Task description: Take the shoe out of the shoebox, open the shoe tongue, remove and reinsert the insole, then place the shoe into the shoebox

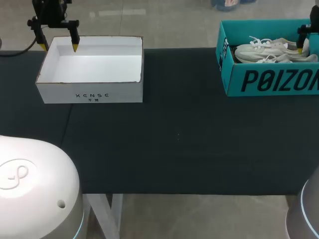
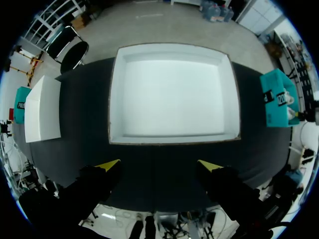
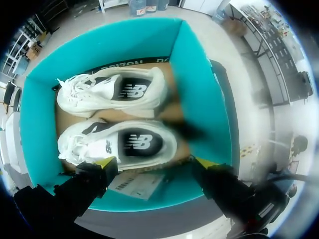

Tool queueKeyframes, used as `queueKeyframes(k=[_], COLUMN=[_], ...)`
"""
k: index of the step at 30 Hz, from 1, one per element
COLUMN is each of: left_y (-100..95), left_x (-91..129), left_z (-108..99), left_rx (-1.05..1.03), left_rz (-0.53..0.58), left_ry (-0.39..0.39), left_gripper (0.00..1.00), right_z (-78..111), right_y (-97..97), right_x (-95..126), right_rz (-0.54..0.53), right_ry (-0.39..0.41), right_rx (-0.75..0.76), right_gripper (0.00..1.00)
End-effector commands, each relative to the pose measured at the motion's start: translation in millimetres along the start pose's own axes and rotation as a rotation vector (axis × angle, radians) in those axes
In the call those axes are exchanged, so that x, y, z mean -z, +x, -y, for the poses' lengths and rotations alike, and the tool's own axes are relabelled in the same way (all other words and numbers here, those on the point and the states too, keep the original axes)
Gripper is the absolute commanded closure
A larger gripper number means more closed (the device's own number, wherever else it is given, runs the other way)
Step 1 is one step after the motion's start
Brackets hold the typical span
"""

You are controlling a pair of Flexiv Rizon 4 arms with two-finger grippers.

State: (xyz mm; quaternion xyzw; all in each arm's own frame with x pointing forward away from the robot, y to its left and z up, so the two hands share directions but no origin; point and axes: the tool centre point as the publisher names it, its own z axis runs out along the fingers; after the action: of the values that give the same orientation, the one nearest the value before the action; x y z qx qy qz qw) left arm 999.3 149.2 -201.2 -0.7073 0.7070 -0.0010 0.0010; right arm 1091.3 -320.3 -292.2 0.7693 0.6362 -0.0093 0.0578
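Two white sneakers (image 3: 124, 142) are lying in the teal shoebox (image 3: 199, 94), the right gripper (image 3: 155, 162) hovering above them with fingers spread wide, gripping nothing. The left gripper (image 2: 159, 165) is hanging over the white box (image 2: 169, 49), fingers equally far apart, holding nothing.

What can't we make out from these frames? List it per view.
- Head view: the teal shoebox runs past the picture's edge, so its right end is cut off. The right gripper is mostly cut off there too.
- Right wrist view: a dark smear beside the nearer shoe is blurred; I cannot tell what it is.
- Right wrist view: the paper slip is partly behind a finger, and its print is too small to read.
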Motion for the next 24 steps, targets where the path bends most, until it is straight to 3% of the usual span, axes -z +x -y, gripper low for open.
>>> queueKeyframes(k=[1,8,18,19,22,24], left_y=[-0.3,-0.3,-0.3,-0.3,-0.3,-0.3], left_x=[1,1,1,1,1,1], left_z=[0,0,0,0,0,0], left_rx=[0.0,0.0,0.0,0.0,0.0,0.0], left_rz=[0.0,0.0,0.0,0.0,0.0,0.0], left_ry=[-0.001,-0.001,-0.001,-0.001,-0.001,-0.001], left_gripper=[0.0,0.0,0.0,0.0,0.0,0.0], right_z=[-14.1,-18.5,-10.4,-9.7,-8.4,-7.4], right_y=[-6.2,-13.4,-11.1,-10.9,-11.2,-12.7], right_x=[-20,-47,-72,-73,-77,-79], right_rz=[0.017,0.013,0.024,0.028,0.06,0.082], right_ry=[0.004,0.007,0.008,0.008,0.012,0.014], right_rx=[-0.003,-0.012,-0.013,-0.014,-0.025,-0.033], right_gripper=[0.0,0.0,0.02,0.06,0.51,0.63])
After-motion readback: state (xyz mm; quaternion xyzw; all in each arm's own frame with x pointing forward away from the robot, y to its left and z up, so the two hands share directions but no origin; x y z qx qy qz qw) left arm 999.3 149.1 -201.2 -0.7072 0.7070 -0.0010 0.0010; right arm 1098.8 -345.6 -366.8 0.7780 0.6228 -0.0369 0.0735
